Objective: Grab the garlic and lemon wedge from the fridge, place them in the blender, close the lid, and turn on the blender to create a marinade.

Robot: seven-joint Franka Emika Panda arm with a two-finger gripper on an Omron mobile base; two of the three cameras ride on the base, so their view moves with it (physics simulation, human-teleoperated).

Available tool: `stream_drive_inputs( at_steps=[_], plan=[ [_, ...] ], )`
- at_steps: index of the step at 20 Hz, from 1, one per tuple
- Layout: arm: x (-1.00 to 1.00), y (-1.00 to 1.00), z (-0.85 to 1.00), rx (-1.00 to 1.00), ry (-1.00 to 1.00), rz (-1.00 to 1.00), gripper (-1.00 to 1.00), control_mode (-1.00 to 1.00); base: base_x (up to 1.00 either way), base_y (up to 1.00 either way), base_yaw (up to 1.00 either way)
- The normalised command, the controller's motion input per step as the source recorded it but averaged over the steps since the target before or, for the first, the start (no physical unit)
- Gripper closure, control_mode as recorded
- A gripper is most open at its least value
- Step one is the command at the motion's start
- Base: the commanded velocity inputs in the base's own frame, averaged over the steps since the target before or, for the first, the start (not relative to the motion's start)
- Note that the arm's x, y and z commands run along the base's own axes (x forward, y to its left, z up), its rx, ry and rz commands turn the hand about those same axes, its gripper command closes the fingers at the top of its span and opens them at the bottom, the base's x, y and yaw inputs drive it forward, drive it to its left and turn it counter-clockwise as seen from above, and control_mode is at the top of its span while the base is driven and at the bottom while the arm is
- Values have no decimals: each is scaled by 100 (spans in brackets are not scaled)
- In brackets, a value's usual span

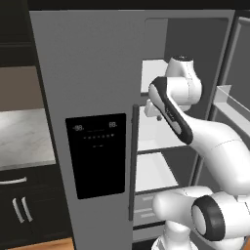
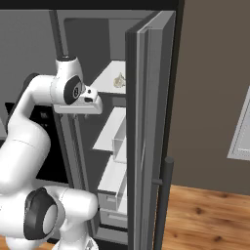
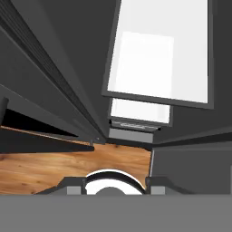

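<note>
Fridge (image 1: 83,73) — right door (image 2: 146,122) swung wide for access, white shelves (image 1: 154,171) exposed. Garlic (image 2: 119,80) — pale bulb on the upper shelf. Gripper (image 2: 87,115) — at the shelf front, pointing down; finger spacing cannot be told, nothing seen held.

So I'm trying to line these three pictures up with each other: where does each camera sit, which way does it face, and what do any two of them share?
Left base view: behind the arm on its left, facing the fridge front with the black display panel; the white arm reaches into the open compartment.
Right base view: behind on the right, looking past the open door at the shelves; arm at left.
Hand view: on the hand, pointing down past the white shelves to the wood floor.
Both base views share the arm and the open fridge interior.
</note>
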Motion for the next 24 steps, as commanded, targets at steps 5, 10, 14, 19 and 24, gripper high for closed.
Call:
stream_drive_inputs(
  at_steps=[5, 10, 14, 19, 24],
  plan=[
    [-11, -1, 0, 0, -3, 0, -100, -100, 0, 0, 0],
    [-22, -3, 15, 0, -17, 0, -100, -100, 0, 0, 0],
    [-17, -24, 23, 1, -24, -3, -100, -100, 0, 0, 0],
    [10, -54, 24, 7, -6, -15, -100, -100, 0, 0, 0],
    [69, -54, 12, 1, 0, -28, -100, -100, 0, 0, 0]
  ],
)
